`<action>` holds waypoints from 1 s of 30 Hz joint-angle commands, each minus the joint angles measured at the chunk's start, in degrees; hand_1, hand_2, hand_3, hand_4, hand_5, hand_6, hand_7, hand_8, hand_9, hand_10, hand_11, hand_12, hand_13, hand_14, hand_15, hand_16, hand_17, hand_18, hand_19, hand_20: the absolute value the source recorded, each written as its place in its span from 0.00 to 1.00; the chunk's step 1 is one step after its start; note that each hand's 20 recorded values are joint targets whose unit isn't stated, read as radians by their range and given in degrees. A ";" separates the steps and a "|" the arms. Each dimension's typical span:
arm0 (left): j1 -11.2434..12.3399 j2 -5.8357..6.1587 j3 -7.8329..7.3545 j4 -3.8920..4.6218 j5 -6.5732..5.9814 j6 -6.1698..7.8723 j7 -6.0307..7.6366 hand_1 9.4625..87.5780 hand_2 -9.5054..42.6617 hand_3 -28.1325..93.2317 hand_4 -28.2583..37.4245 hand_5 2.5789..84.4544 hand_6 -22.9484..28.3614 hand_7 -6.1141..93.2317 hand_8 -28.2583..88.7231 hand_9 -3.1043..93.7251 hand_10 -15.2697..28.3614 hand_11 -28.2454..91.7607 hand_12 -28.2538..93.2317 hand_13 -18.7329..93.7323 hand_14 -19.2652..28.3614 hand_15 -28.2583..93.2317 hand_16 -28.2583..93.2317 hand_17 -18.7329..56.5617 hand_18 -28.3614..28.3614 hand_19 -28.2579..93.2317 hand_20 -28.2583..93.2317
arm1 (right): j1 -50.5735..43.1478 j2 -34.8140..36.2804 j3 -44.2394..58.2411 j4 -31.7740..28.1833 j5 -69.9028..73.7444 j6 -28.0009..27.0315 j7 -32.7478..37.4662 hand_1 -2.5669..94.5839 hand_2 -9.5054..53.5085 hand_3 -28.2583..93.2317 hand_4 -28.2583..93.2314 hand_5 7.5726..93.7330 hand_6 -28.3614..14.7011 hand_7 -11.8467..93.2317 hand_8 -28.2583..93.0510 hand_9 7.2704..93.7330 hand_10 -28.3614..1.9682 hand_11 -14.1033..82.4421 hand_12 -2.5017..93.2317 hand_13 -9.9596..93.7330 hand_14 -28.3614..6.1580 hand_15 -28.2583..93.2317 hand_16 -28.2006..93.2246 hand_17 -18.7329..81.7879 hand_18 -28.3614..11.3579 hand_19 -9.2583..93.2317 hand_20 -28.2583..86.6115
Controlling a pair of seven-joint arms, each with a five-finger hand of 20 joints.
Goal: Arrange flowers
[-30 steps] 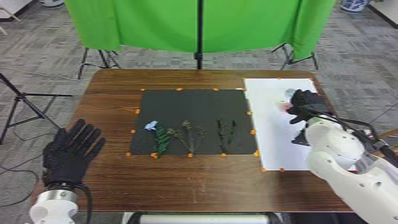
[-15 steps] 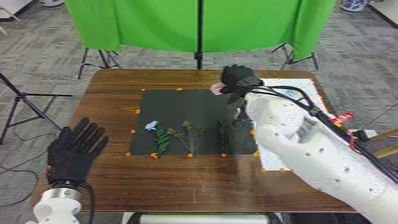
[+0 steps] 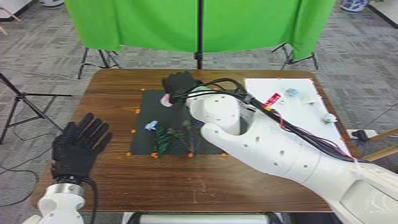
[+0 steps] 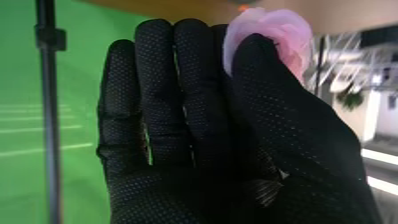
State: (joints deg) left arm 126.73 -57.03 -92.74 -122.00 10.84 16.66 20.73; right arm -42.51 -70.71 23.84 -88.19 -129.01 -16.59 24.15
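Note:
My right hand [image 3: 180,83] is over the far edge of the black mat [image 3: 148,107], with a pink flower [image 3: 166,100] at its left side. In the right wrist view the pink flower [image 4: 271,37] is pinched between the thumb and fingers of the right hand [image 4: 191,120]. On the mat's left part lie a light blue flower [image 3: 151,125] with green leaves [image 3: 163,140] and, beside it, a thin dried sprig [image 3: 188,134]. My left hand [image 3: 78,147] is held up at the table's left edge with fingers straight and spread.
The right arm crosses the brown table [image 3: 204,186] and covers the mat's right part. On the white sheet [image 3: 284,87] at the right are small pale flowers [image 3: 330,118]. A green cloth [image 3: 151,25] hangs behind the table.
My right hand has moved left from the white sheet to the mat's far edge, carrying the pink flower. The left hand has shifted slightly.

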 commanded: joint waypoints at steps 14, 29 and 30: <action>-2.70 1.50 1.62 1.87 -0.33 -0.72 -0.17 0.26 0.42 0.84 0.00 0.52 0.58 0.23 0.16 0.45 0.69 0.45 0.34 0.45 0.70 0.57 0.19 0.20 0.75 0.51 0.34 | 0.81 -6.81 -2.18 8.19 -6.70 -0.67 -0.51 0.63 0.15 0.76 0.00 0.72 0.64 0.39 0.26 0.80 0.56 0.29 0.36 0.68 0.52 0.54 0.48 0.42 0.18 0.71 0.47; -4.42 1.20 2.33 3.01 -0.80 -1.13 0.18 0.26 0.42 0.84 0.00 0.52 0.58 0.24 0.16 0.45 0.69 0.45 0.34 0.45 0.70 0.57 0.19 0.20 0.75 0.51 0.34 | -0.48 -8.51 -2.01 9.23 -9.40 -2.60 -3.22 0.62 0.14 0.76 0.00 0.70 0.63 0.37 0.25 0.77 0.53 0.29 0.35 0.68 0.51 0.54 0.47 0.42 0.17 0.71 0.47; -4.13 1.22 2.25 2.79 -0.80 -1.24 0.31 0.26 0.42 0.84 0.00 0.52 0.58 0.24 0.16 0.45 0.69 0.45 0.34 0.45 0.70 0.57 0.19 0.20 0.75 0.51 0.34 | -0.47 -8.34 -2.26 8.89 -8.90 -2.26 -2.83 0.62 0.14 0.76 0.00 0.70 0.63 0.37 0.25 0.77 0.53 0.30 0.34 0.68 0.50 0.54 0.46 0.42 0.17 0.71 0.47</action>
State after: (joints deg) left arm 122.72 -55.67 -90.96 -120.02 10.52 16.04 21.03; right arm -42.15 -77.56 19.37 -80.59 -135.74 -17.97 23.00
